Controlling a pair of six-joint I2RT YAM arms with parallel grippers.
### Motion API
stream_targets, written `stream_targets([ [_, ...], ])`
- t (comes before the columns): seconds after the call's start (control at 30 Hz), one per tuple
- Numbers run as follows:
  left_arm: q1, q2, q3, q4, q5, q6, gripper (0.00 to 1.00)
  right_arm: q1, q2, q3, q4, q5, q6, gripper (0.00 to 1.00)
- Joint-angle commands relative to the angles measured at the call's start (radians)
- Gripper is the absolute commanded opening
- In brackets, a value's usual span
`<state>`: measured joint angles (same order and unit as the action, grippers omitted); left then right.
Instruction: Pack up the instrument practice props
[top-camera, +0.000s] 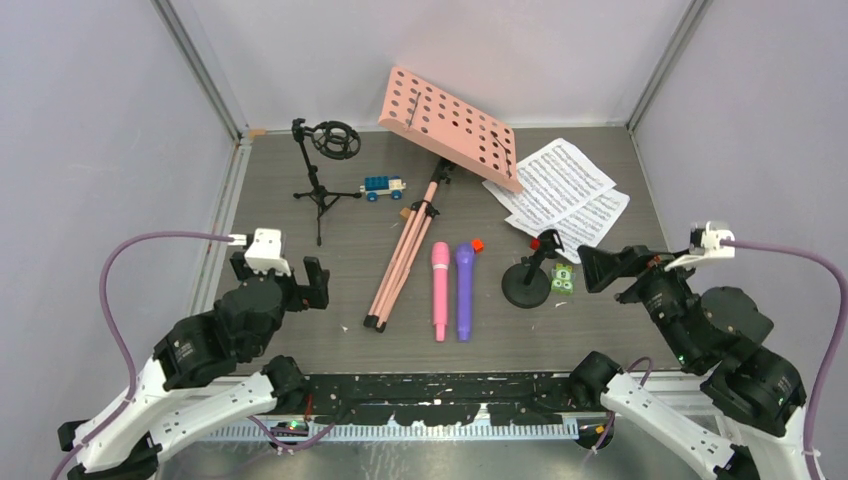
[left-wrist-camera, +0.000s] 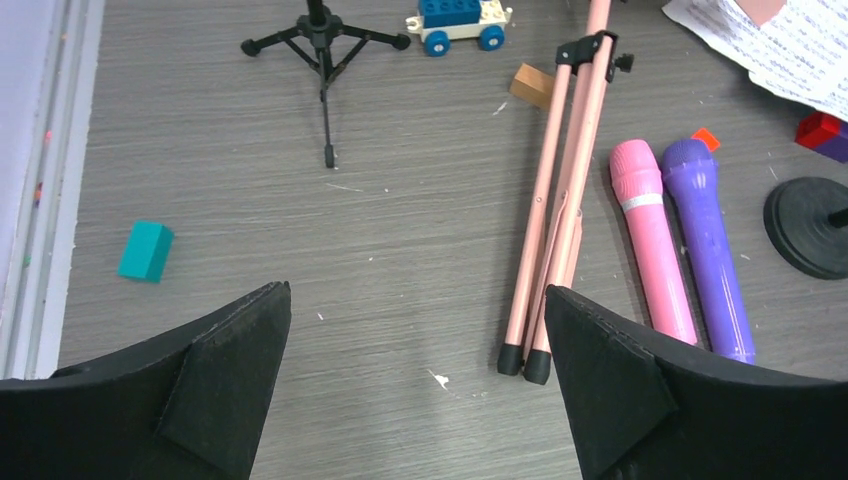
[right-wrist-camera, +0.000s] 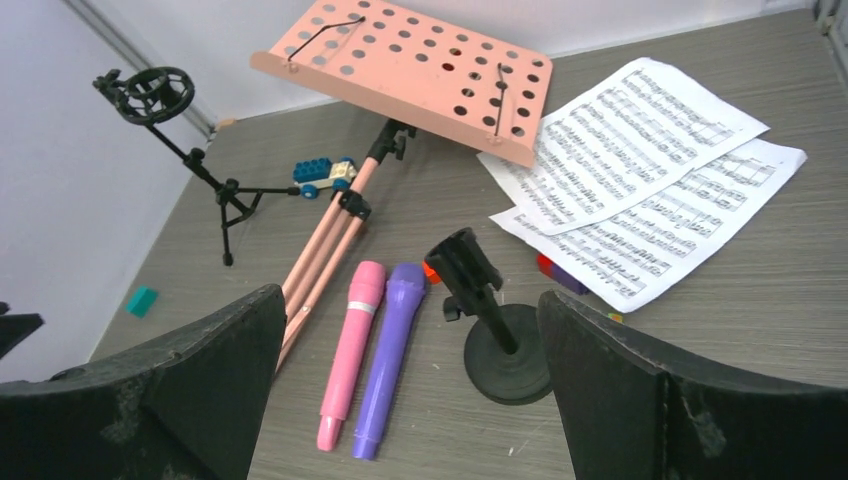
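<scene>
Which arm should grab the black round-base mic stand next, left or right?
Right. The stand sits just ahead of the open right claw, on its side of the table. The open left claw is farther off, with the pink tripod legs, pink microphone and purple microphone lying in between.

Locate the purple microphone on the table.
In the top view, the purple microphone lies flat near the centre of the table, between the pink microphone on its left and the round-based mic mount on its right.

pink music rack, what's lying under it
Its folded tripod legs run out from beneath the pink music rack, and its near right corner covers a corner of the top sheet-music page. The rest beneath it is mostly hidden.
</scene>
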<state>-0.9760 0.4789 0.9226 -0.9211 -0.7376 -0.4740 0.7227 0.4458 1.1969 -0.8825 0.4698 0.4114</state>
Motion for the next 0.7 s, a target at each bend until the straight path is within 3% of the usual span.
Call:
stream_targets([
  [0.0, 0.001, -0.045, 0.004, -0.012, -0.089, -0.034, 1.0, 0.003, -0.095, -0.1, 0.129, 0.076, -0.051, 1.0],
  [0.33, 0.0, -0.057, -0.044, -0.024, -0.076, -0.024, 1.0, 0.002, -0.207, -0.226, 0.21, 0.116, -0.096, 1.0],
  [0.67, 0.001, -0.038, -0.061, -0.001, -0.065, -0.011, 1.0, 0.003, -0.227, -0.234, 0.169, 0.139, -0.073, 1.0],
])
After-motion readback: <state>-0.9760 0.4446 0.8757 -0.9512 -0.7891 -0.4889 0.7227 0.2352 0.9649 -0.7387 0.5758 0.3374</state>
